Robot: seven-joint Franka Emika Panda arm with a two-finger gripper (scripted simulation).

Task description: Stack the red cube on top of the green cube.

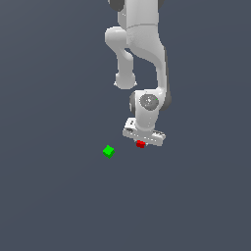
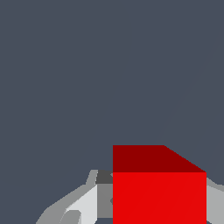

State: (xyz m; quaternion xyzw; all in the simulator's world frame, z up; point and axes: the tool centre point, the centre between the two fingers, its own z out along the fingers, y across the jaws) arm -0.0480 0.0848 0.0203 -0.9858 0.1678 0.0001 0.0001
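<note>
The red cube (image 1: 140, 144) sits just under the white hand of my gripper (image 1: 141, 145), and the hand hides most of the fingers in the exterior view. In the wrist view the red cube (image 2: 159, 192) fills the space between the two grey fingers (image 2: 83, 208), which press against its opposite sides. My gripper (image 2: 159, 210) is shut on it. The green cube (image 1: 109, 151) lies on the floor, a short way toward the exterior view's left of the gripper and apart from it. It is out of the wrist view.
The plain dark grey floor (image 1: 59, 206) spreads all around. The white arm (image 1: 142, 49) comes down from the top of the exterior view above the gripper.
</note>
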